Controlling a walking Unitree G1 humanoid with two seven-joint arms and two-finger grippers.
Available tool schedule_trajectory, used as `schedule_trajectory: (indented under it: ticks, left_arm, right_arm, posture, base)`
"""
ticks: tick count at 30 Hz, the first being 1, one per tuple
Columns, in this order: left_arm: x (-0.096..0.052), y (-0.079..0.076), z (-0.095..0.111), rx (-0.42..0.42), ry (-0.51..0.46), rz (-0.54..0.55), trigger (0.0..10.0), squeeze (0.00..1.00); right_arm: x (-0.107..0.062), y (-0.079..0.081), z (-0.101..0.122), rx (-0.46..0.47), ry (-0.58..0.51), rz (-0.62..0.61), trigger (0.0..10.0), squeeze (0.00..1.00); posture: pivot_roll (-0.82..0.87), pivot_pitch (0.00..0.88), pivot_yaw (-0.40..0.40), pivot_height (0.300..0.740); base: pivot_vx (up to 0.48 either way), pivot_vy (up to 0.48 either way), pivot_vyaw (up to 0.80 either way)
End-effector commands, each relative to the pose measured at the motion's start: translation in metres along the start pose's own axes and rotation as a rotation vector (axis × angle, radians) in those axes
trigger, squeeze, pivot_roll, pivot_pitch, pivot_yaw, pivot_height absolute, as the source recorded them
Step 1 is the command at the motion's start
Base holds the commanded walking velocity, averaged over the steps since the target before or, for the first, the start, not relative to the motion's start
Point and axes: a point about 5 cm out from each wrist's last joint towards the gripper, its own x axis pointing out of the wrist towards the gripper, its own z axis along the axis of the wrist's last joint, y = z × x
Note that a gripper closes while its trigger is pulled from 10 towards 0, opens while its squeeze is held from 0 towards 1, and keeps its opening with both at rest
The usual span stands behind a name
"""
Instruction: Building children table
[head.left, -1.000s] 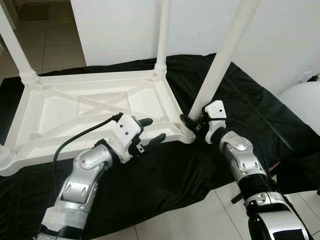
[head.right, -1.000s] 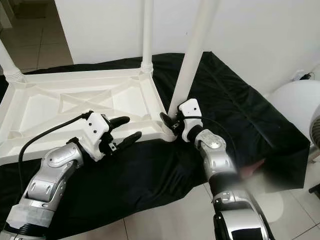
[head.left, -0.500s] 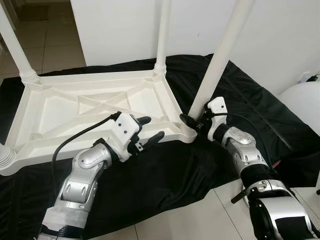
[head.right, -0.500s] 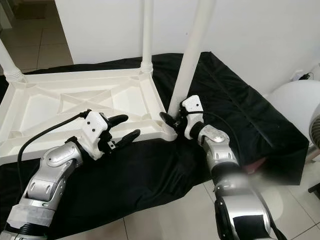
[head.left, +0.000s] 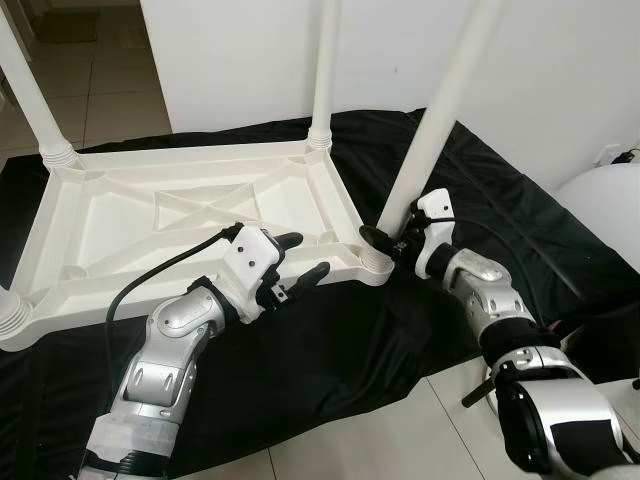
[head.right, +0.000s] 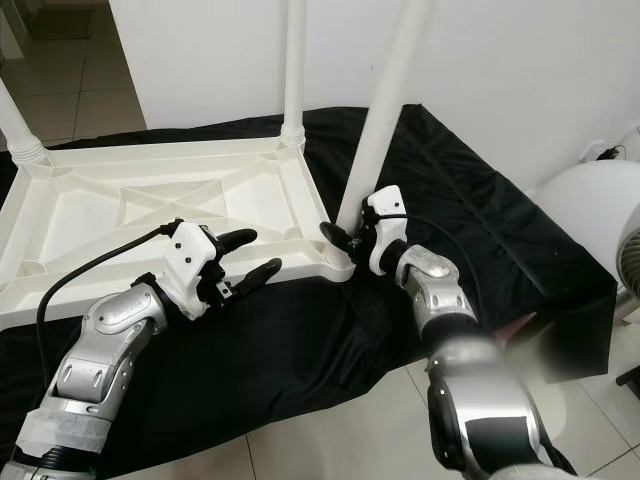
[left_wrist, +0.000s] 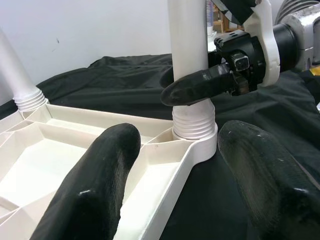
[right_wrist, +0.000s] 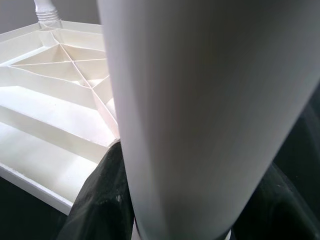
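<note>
- Left eye view: an upturned white children's table (head.left: 180, 215) lies underside-up on a black cloth (head.left: 330, 340) spread over a raised work table, its long side running left to right before the robot.
- At the table's near right corner, a white leg (head.left: 430, 130) stands in its socket (head.left: 378, 262), leaning a little to the right as it rises; its long axis runs from the socket up and away from the robot.
- The right gripper (head.left: 385, 240) is clamped on the leg just above the socket, one black finger on each side of the tube, as the right wrist view confirms.
- The left gripper (head.left: 300, 268) hovers with fingers apart just left of that corner, over the table's near rim, touching nothing.
- The right arm is the nearer to the leg; seating it likely depends on pressing or turning along the leg's axis, down into the socket.
- Two more legs (head.left: 322, 70) stand at the far corners; a fourth base shows at the near left.
</note>
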Motion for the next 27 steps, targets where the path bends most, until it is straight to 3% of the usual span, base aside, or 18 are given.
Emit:
schedule_trajectory:
  ticks: [1, 9, 17, 21, 27]
  left_arm:
    - [0.001, 0.004, 0.0, 0.009, 0.004, 0.102, 10.0, 0.0]
    - [0.0, 0.005, 0.0, 0.01, 0.007, 0.106, 10.0, 0.0]
    - [-0.002, 0.005, -0.001, 0.009, 0.008, 0.111, 10.0, 0.0]
    - [-0.002, 0.003, -0.001, 0.005, 0.009, 0.111, 10.0, 0.0]
    - [-0.003, 0.002, -0.002, 0.003, 0.01, 0.104, 10.0, 0.0]
  right_arm:
    - [-0.001, 0.0, -0.016, 0.087, 0.064, -0.019, 10.0, 0.0]
    - [0.003, 0.003, -0.017, 0.104, 0.091, -0.014, 10.0, 0.0]
    - [0.008, 0.006, -0.017, 0.083, 0.064, -0.096, 10.0, 0.0]
    - [0.017, 0.016, -0.016, 0.165, 0.009, -0.295, 10.0, 0.0]
    - [0.023, 0.026, -0.015, 0.23, -0.022, -0.41, 10.0, 0.0]
  posture:
    - [-0.02, 0.065, -0.017, 0.74]
    - [-0.02, 0.066, -0.022, 0.74]
    - [-0.01, 0.066, -0.032, 0.74]
    - [-0.01, 0.067, -0.035, 0.74]
    - [-0.01, 0.065, -0.037, 0.74]
  base:
    - [0.0, 0.0, 0.0]
    - [0.0, 0.0, 0.0]
    - [0.0, 0.0, 0.0]
    - [0.0, 0.0, 0.0]
    - [0.0, 0.0, 0.0]
